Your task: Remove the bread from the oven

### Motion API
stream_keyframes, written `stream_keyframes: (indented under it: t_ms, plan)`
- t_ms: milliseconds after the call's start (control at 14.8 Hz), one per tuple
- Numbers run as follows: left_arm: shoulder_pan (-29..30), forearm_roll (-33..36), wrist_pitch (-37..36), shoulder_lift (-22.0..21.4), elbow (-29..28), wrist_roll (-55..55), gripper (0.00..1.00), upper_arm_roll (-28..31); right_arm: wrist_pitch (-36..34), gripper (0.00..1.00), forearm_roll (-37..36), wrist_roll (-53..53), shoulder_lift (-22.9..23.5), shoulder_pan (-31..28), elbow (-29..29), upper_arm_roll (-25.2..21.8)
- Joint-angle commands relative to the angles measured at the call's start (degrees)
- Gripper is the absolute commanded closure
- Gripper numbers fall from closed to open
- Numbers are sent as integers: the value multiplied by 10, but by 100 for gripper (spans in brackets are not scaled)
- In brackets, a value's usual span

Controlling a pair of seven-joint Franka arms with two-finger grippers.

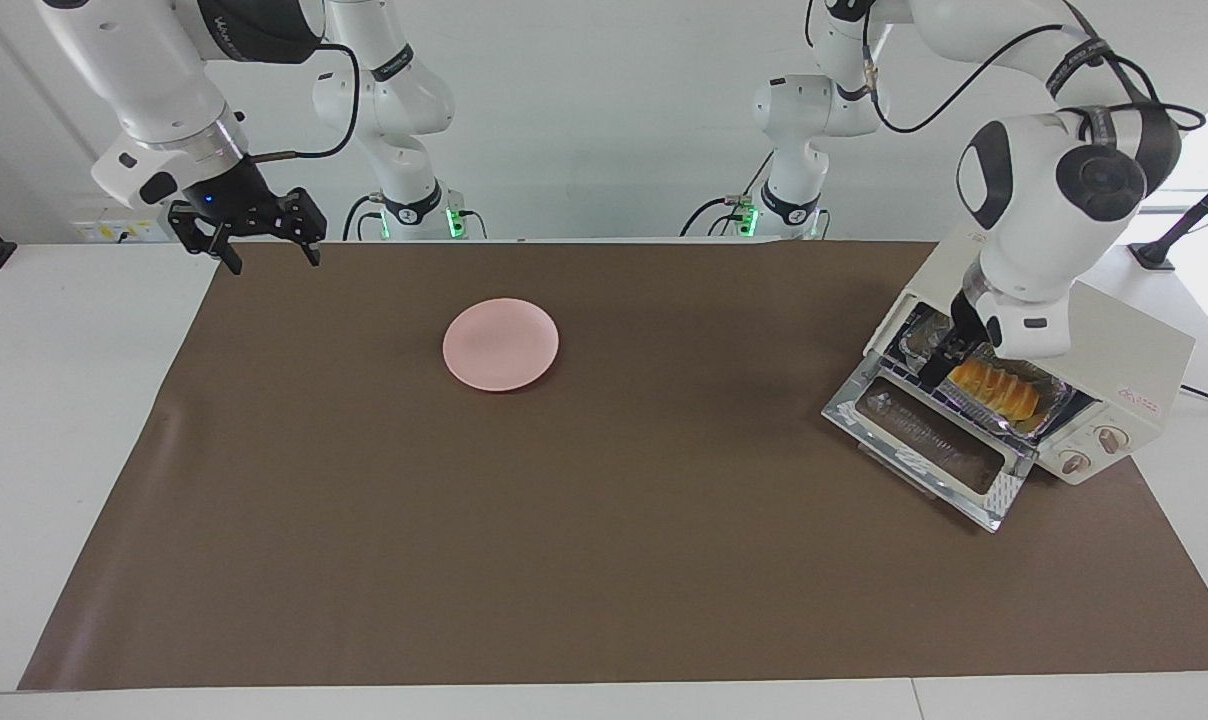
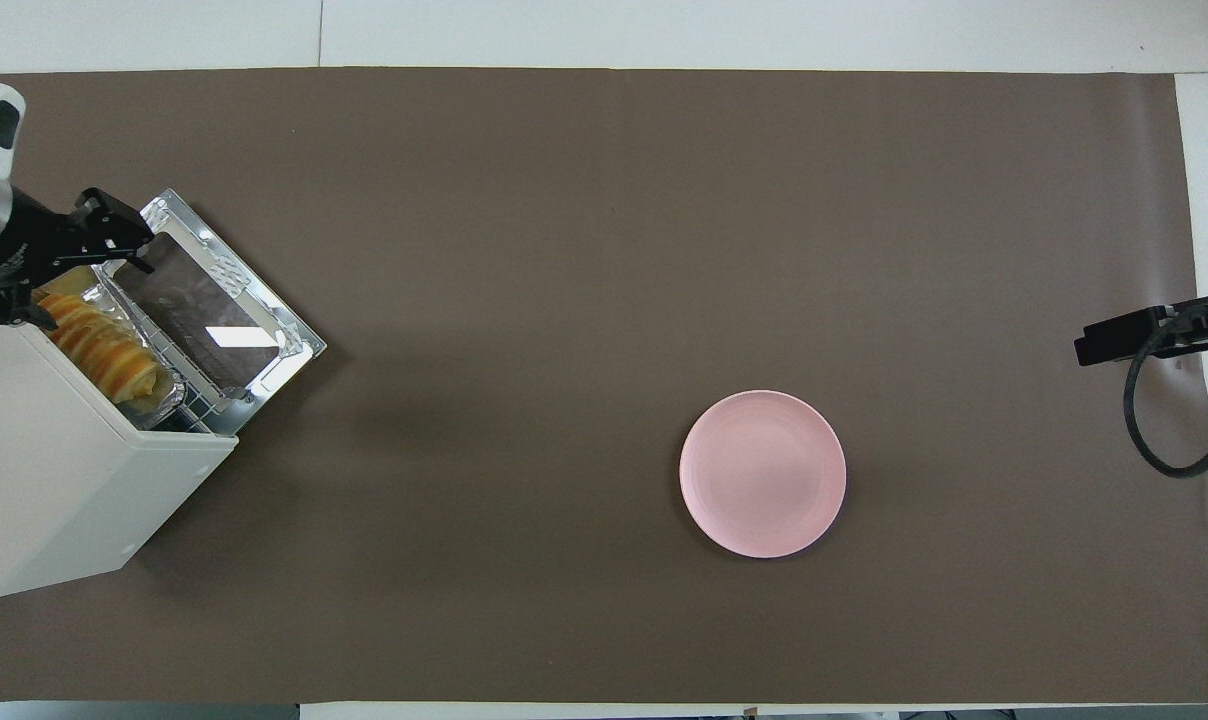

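Presently the oven [image 1: 1064,330], a boxy cream-white shell with two round knobs, is sitting angled at the left arm's end of the table, its glass drop-down door [image 1: 929,440] lying open and flat on the brown mat [image 1: 604,520]. Inside, the bread [image 1: 999,388], a ridged golden-orange loaf, is resting in a crinkled silver foil tray [image 2: 169,385] on the wire rack, so it is not yet out. The left gripper [image 1: 949,355] is hanging at the oven mouth over the end of the loaf farther from the robots, fingers spread; the white wrist is blocking much of the other end in the facing view, so contact with the bread cannot be confirmed, though it appears to be just short of it. The right gripper [image 1: 264,240] is waiting over the mat's edge at the right arm's end, fingers also spread, holding nothing. A smooth round pink plate [image 1: 501,344] is lying bare on the mat, well apart from the oven.
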Motion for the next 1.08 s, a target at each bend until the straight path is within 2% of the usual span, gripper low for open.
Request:
stream_keyframes:
  t_ms: [0,202,472,742,1012]
  plan:
    - [3,18,46,-1,-42,-28,0,7,-2,0,6,7,-6,-5,-6,1]
    - [13,31,106,-21,-118,-47,0,7,-2,0,6,7,-6,-5,-6,1]
    - [21,33,167,-46,-191,-49,0,7,-2,0,6,7,-6,-5,-6,1]
    - [22,33,183,-43,-202,-50,1,7,-2,0,6,7,-6,-5,-7,1]
    - [27,33,192,-47,-224,-42,57,7,-2,0,6,7,-6,-5,-6,1]
